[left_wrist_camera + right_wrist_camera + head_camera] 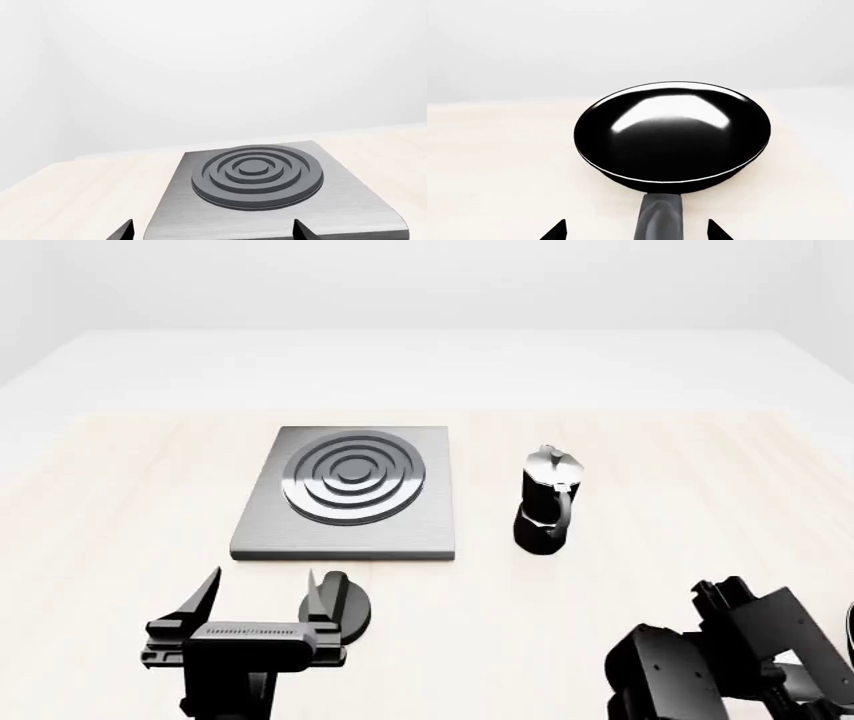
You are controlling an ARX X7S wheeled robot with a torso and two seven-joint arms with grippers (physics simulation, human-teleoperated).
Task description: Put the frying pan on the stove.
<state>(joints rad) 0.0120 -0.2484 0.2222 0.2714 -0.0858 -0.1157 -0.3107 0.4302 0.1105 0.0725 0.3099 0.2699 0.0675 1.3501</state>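
The frying pan [672, 135], round, glossy and black, lies on the pale wooden table in the right wrist view. Its dark grey handle [659, 217] points toward my right gripper [636, 232]. The right gripper is open, with the handle between its two fingertips and a gap on each side. The stove [350, 495], a grey slab with dark rings, lies left of centre in the head view. It also shows in the left wrist view [260, 175]. My left gripper [264, 600] is open and empty, just in front of the stove's near edge. In the head view the pan is almost wholly out of frame.
A black-and-silver moka pot [547, 502] stands upright to the right of the stove. A small round black knob [350, 615] sits beside my left gripper's right finger. My right arm [707, 665] fills the lower right corner. The table's back edge [427, 335] lies beyond the stove.
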